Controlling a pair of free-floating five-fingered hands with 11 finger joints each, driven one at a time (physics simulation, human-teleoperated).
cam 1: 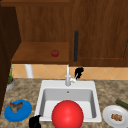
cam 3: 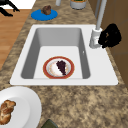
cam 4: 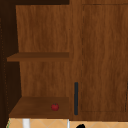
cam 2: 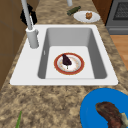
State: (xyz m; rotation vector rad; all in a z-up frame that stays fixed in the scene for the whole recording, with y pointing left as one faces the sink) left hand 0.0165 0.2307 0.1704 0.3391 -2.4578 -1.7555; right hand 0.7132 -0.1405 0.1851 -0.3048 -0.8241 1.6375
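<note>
Right side view: the right hand (cam 3: 110,36), fingers curled together beside the faucet (cam 3: 96,35), could be knocked against it, missing its lever.

Soft, even, shadowless simulator light throughout; no glare; coarse, blurry renders, edges undistorted.

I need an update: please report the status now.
Right hand curled at white faucet lever. Left hand idle near blue plate. Red-rimmed plate in sink.

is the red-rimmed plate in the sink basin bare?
No: in the left side view the round red-rimmed plate on the floor of the white sink carries a dark wedge of food.
</note>
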